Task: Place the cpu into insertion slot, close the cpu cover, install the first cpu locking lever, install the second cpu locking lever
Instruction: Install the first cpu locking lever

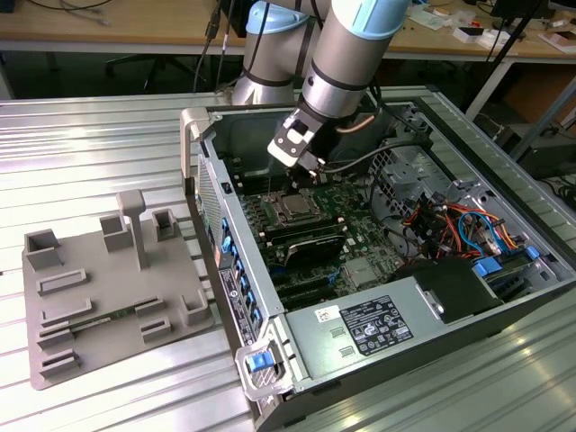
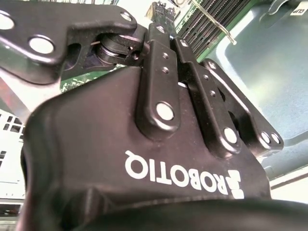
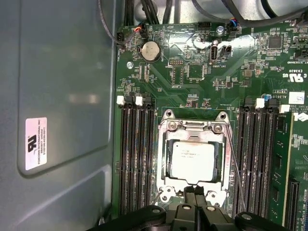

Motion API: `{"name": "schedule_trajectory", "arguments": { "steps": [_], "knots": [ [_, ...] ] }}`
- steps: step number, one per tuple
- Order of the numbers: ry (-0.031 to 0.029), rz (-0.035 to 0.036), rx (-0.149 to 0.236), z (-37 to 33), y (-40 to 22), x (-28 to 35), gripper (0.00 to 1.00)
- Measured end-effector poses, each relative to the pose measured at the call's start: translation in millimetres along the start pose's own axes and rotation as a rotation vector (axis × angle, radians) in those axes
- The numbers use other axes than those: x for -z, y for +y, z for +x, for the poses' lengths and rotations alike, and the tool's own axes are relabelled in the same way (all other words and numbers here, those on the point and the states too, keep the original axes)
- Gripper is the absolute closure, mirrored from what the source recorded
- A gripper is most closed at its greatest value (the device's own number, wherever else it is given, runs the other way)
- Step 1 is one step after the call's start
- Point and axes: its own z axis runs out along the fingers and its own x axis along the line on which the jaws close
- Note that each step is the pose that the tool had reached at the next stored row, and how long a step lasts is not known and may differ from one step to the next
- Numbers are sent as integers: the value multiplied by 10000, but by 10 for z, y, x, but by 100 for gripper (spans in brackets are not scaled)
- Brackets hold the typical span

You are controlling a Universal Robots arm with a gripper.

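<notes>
Tool (image 3: 197, 192) side: thin lever rod (image 3: 235, 168) just beside.
Both flanks: low memory slots (image 3: 137, 159).
Farther out: case wall (image 3: 62, 96), cables (image 1: 364, 160).
Overhead: open room.

A ribbed silver metal table (image 1: 99, 144) spans the foreground, with a long wooden workbench (image 1: 108, 22) behind it over dark floor (image 1: 54, 76).

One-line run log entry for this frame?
cpu: seated | cpu cover: down over it | gripper: shut, at cover's edge | lever rod: beside cover, latch unclear

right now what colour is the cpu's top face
Silver-grey; the cpu shows best in the first wrist view.
</notes>
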Motion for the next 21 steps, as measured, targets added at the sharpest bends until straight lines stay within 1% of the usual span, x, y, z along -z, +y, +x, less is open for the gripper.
{"name": "schedule_trajectory", "arguments": {
  "steps": [6, 14, 17, 21],
  "knots": [
    [-29, 49, 719, 0, 0, 0, 89],
    [-48, 80, 1178, 0, 0, 0, 89],
    [-58, 97, 1439, 0, 0, 0, 89],
    [-67, 112, 1667, 0, 0, 0, 89]
  ]
}}
